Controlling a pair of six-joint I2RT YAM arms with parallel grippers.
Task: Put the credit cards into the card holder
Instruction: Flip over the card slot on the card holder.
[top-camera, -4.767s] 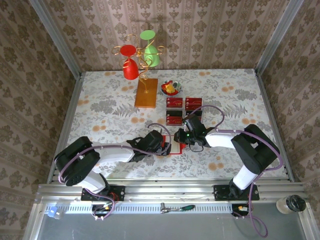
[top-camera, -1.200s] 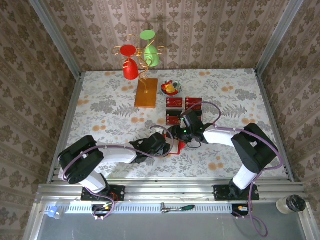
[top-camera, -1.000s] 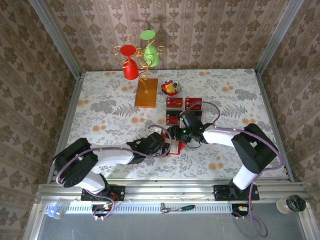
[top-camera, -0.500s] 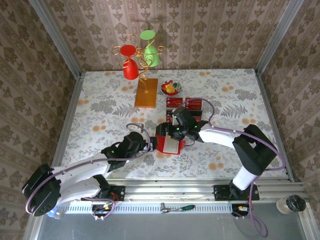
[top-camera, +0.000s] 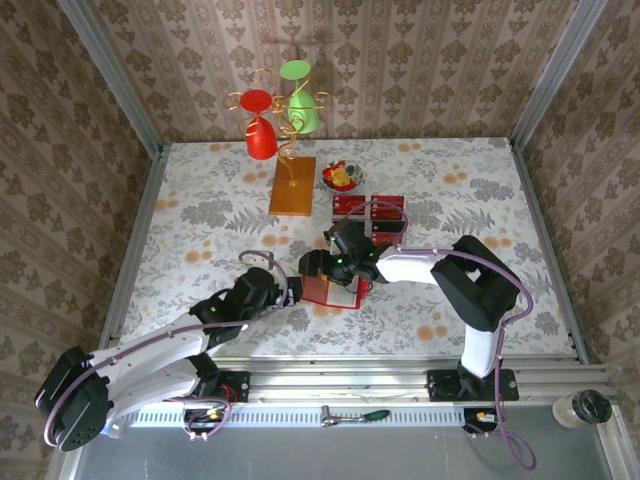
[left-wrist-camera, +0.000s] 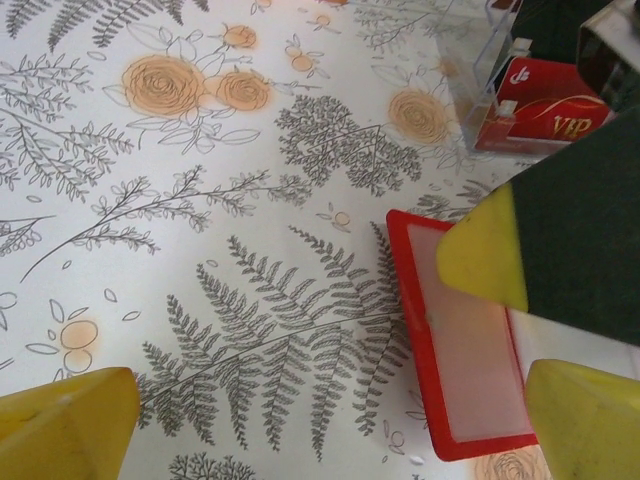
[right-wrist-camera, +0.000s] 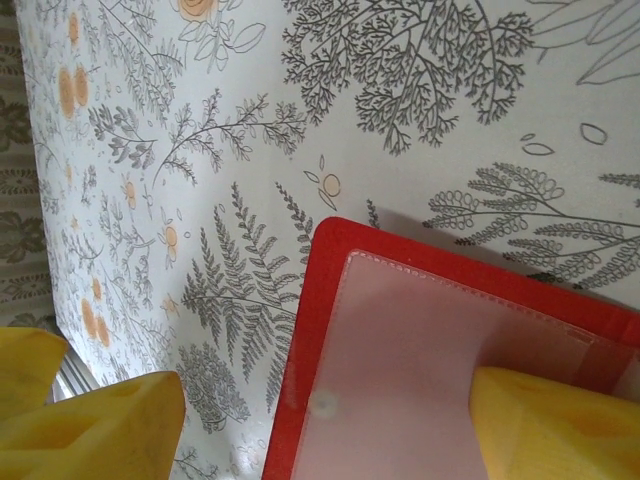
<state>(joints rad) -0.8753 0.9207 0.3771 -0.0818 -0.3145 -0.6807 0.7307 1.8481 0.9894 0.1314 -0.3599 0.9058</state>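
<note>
The card holder (top-camera: 338, 293) lies open on the floral table, red rim up and pale inside showing (left-wrist-camera: 462, 362) (right-wrist-camera: 420, 370). My right gripper (top-camera: 318, 266) hovers open over its left half; one yellow fingertip (right-wrist-camera: 550, 430) rests on the pale lining, the other is over bare table (right-wrist-camera: 90, 420). My left gripper (top-camera: 292, 290) stands open just left of the holder, whose near corner lies between its fingertips (left-wrist-camera: 325, 440). Red credit cards (top-camera: 386, 208) with gold VIP lettering (left-wrist-camera: 552, 112) sit in a clear tray behind the holder.
A clear plastic tray (left-wrist-camera: 470, 60) holds the cards. Behind it are a small bowl of coloured bits (top-camera: 342, 178) and a wooden stand with red and green glasses (top-camera: 290, 185). Walls close in the table on three sides.
The card holder went from propped up to lying flat and open. The left arm rose and its gripper drew back to the left. The right gripper moved left and opened wider.
</note>
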